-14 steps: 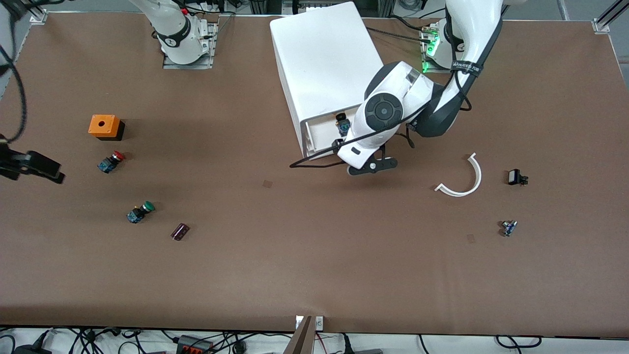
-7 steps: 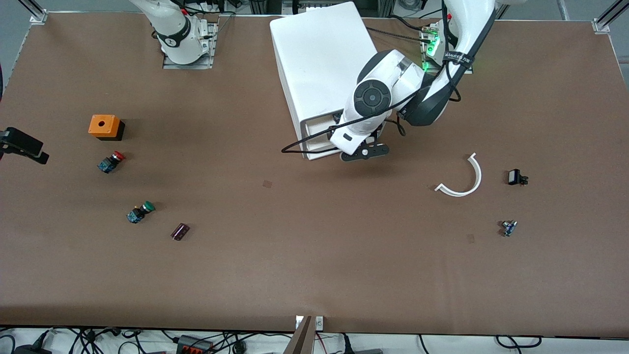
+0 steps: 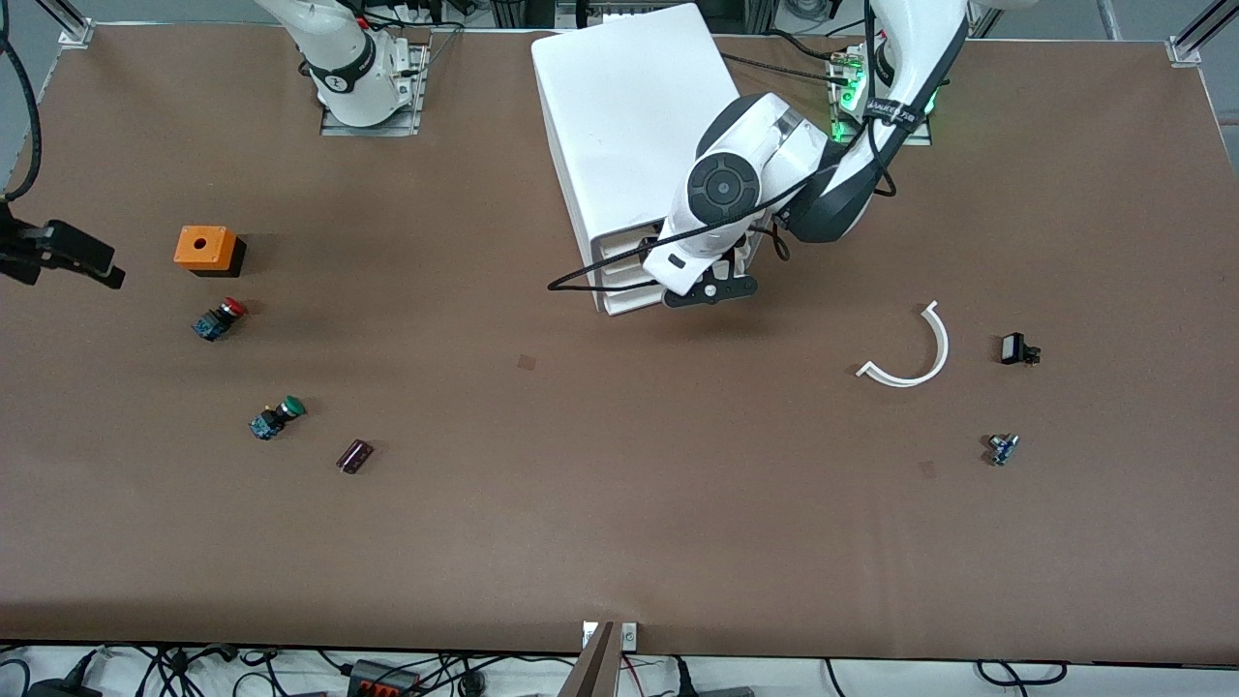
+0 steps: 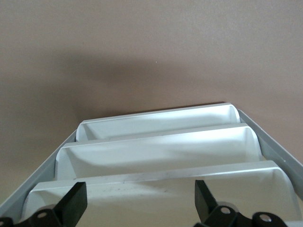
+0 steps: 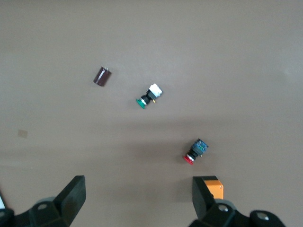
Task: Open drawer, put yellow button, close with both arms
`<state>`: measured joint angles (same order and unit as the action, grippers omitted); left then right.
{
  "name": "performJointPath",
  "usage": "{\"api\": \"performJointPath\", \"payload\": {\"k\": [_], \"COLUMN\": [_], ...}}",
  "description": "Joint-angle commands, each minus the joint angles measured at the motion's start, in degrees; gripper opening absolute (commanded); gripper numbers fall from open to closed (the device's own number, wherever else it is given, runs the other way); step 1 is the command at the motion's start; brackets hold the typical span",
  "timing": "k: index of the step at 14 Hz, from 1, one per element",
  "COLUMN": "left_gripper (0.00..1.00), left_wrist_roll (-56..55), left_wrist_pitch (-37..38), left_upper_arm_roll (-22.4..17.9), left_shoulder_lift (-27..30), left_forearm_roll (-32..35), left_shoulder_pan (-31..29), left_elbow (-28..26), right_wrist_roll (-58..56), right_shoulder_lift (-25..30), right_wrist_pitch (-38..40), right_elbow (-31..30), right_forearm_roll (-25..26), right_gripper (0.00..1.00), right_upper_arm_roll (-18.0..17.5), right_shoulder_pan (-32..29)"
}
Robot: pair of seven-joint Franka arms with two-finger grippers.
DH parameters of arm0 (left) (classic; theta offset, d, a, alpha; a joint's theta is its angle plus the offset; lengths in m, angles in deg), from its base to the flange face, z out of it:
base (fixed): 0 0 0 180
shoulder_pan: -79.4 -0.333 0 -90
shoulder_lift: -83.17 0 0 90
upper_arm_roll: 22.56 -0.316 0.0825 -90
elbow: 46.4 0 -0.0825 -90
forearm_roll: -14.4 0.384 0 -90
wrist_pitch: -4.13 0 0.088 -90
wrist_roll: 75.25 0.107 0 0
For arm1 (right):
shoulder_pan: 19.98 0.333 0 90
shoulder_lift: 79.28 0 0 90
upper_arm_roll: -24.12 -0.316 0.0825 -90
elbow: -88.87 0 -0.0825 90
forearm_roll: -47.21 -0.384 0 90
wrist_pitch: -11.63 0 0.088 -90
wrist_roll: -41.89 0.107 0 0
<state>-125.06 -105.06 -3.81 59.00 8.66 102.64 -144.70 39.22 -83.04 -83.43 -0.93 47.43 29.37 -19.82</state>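
The white cabinet [image 3: 639,126] stands between the arms' bases. Its uppermost drawer [image 3: 619,242] sits about flush with the lower drawer fronts. In the left wrist view the drawer [image 4: 156,194] lies just below my open fingers. My left gripper [image 3: 710,292] [image 4: 139,201] is open and empty against the cabinet's front. The yellow button is hidden. My right gripper [image 3: 60,254] [image 5: 137,198] is open and empty, over the table at the right arm's end, beside the orange box [image 3: 205,248].
A red-capped button [image 3: 219,318], a green-capped button [image 3: 276,417] and a dark cylinder [image 3: 354,455] lie toward the right arm's end. A white curved strip [image 3: 915,350] and two small parts [image 3: 1016,348] [image 3: 1002,448] lie toward the left arm's end.
My left hand has moved in against the cabinet and the uppermost drawer has slid in; the button in it no longer shows. My right gripper has shifted toward the bases.
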Motion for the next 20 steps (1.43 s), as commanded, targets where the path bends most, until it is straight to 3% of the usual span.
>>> {"api": "performJointPath", "payload": {"k": [1, 6, 9, 11, 17, 20], "left_gripper": [1.00, 1.00, 1.00, 1.00, 1.00, 1.00], "left_wrist_roll": [0.5, 3.9, 6.9, 10.1, 28.8, 39.1], "left_wrist_pitch": [0.0, 0.5, 3.4, 5.8, 16.5, 17.9], "left_upper_arm_roll": [0.9, 0.2, 0.5, 0.2, 0.3, -1.6], "left_shoulder_lift": [1.9, 2.3, 2.3, 2.3, 2.5, 7.0], "left_forearm_roll": [-1.3, 0.4, 10.6, 13.7, 13.7, 11.2], "left_shoulder_pan": [-0.6, -4.9, -8.1, -10.2, -19.5, -22.7], "left_elbow": [-2.3, 0.5, 5.5, 8.7, 19.2, 18.6], "right_wrist_roll": [0.4, -0.1, 0.4, 0.5, 0.7, 0.7], "right_shoulder_lift": [3.5, 3.0, 3.2, 3.1, 3.4, 3.5], "right_wrist_pitch": [-1.3, -1.3, -0.3, -0.3, 0.1, 0.1], "right_elbow": [-4.2, -2.6, -2.7, -2.7, -3.4, -3.9], "right_forearm_roll": [1.2, 1.2, 1.4, 1.4, 1.3, 1.2], "right_gripper": [1.00, 1.00, 1.00, 1.00, 1.00, 1.00], "right_upper_arm_roll": [-0.6, -0.5, -0.5, -0.4, -0.4, -0.4], "right_shoulder_pan": [0.1, 0.3, 0.4, 0.3, 0.3, 0.3]}}
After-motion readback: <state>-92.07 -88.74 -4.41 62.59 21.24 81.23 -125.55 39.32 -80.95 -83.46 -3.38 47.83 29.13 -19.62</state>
